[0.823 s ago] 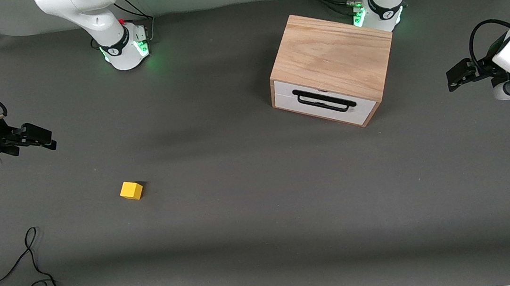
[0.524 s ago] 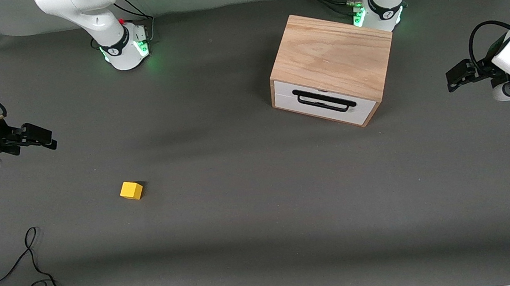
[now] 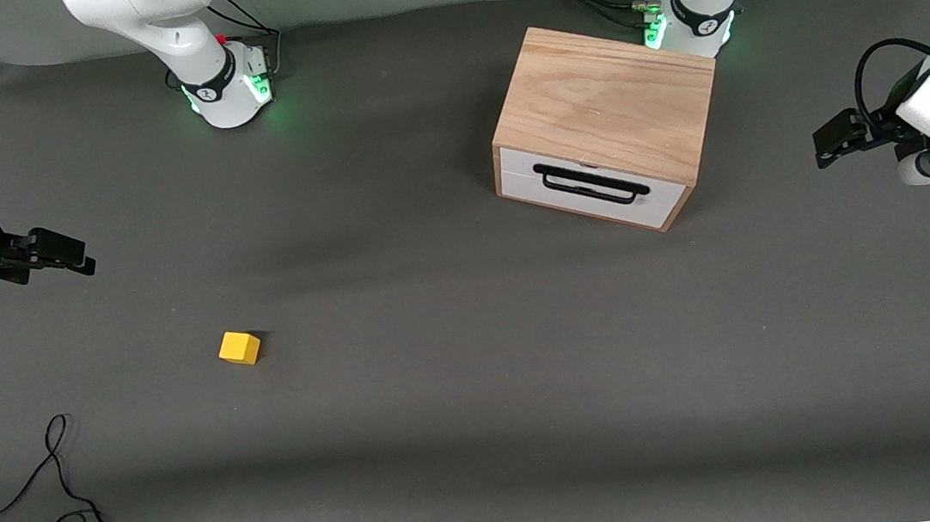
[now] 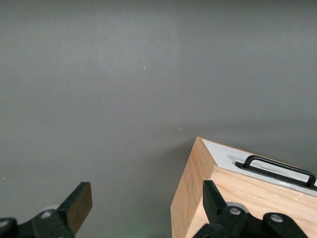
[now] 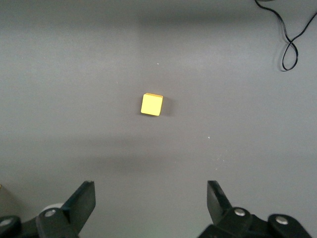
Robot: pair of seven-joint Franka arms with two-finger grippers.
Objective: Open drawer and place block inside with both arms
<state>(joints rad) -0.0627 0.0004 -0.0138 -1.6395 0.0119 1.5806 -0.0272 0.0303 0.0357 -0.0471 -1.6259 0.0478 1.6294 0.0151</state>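
Sitting shut in its oak box point(image 3: 606, 103), the drawer point(image 3: 595, 187) wants a firm pull on its stiff black handle point(image 3: 591, 181). Nearer the camera, toward the right arm's end of the desk point(image 3: 476, 364), the yellow block point(image 3: 239, 348) looks light and rigid, easily pinched across flat sides. Left gripper point(image 4: 143, 201) and right gripper point(image 5: 150, 198) hover with fingers wide, empty.

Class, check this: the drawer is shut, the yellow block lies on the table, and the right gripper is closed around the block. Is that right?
One detail is wrong. The right gripper is open and holds nothing; the right wrist view shows the block lying apart from it on the table. The drawer is indeed shut.
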